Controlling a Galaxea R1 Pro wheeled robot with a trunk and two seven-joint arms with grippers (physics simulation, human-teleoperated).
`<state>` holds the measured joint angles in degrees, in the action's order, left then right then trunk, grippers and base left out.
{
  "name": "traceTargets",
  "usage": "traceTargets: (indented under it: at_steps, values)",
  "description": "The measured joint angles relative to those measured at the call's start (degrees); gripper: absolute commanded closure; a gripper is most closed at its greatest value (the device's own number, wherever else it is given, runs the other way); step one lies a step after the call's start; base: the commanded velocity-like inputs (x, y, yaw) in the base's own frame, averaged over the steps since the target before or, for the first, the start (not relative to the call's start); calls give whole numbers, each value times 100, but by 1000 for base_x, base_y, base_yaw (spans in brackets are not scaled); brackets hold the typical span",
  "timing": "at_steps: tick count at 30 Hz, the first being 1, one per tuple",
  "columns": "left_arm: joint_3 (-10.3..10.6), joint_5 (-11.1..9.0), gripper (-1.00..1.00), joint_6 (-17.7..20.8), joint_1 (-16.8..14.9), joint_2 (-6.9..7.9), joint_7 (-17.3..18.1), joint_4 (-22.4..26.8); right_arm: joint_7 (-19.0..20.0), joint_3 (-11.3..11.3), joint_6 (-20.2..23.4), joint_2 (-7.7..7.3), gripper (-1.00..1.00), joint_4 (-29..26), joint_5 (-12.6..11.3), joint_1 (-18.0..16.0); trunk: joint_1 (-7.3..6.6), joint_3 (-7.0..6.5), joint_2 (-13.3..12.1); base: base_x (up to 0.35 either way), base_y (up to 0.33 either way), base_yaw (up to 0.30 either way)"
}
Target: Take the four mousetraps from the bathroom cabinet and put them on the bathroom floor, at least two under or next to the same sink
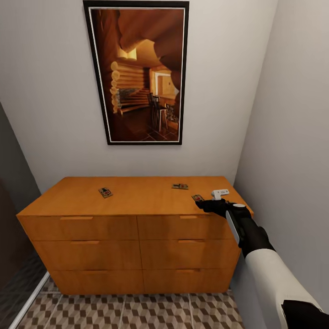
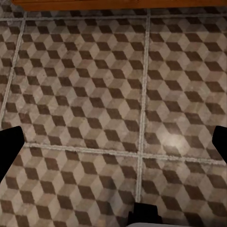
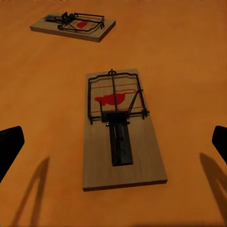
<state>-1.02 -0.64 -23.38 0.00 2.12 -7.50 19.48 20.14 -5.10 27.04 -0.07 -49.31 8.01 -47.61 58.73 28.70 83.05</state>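
Head view shows the cabinet point(image 1: 132, 214) against the wall under a framed picture point(image 1: 137, 73), with three mousetraps on its flat top: one toward the left point(image 1: 105, 192), one right of the middle point(image 1: 180, 186) and a third point(image 1: 198, 198) near the right front edge, just ahead of the right gripper point(image 1: 211, 204), beside a small white object point(image 1: 220, 193). Right wrist view has that gripper's fingers spread wide apart, one at each side, over the nearest mousetrap point(image 3: 120, 127), which lies flat on the wood, another point(image 3: 73, 26) lying farther off. Left wrist view looks down at the bathroom floor point(image 2: 85, 94), the left gripper point(image 2: 113, 146) spread open and holding nothing.
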Motion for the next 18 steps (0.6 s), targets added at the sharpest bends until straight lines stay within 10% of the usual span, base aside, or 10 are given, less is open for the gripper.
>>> traceTargets:
  at_steps: [18]
  values:
    - [0, 0, -100, 3, 0, 0, 0, -1, 0, 1, 0, -4, -100, 0, 0, 0, 0, 4, 0, 2, 0, 0]
